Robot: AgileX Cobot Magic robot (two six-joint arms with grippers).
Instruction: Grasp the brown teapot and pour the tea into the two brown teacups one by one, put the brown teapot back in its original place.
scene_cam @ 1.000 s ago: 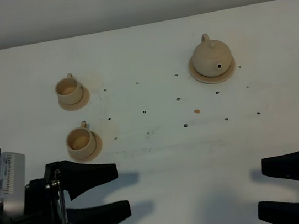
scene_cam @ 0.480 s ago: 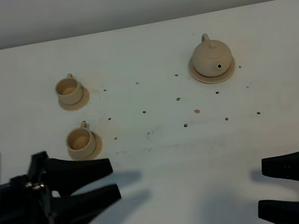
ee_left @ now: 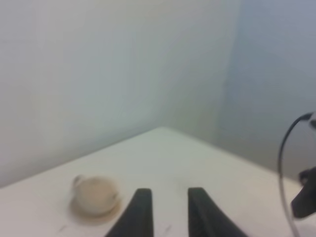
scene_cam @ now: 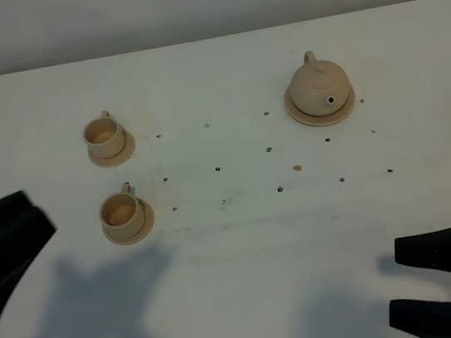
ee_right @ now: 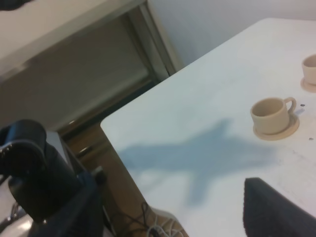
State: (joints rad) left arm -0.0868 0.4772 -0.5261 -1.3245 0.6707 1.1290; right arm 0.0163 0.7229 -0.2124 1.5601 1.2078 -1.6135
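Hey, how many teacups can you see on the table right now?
2. The far teacup stands at the left of the overhead view; the near teacup stands just in front of it, closer to the robot. No others seem hidden.

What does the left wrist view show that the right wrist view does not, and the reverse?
Only the left wrist view: the teapot on its coaster, and the left pincer, its fingers a little apart and holding nothing. Only the right wrist view: one cup on its saucer and a second cup cut by the picture's edge. Both: the same white table.
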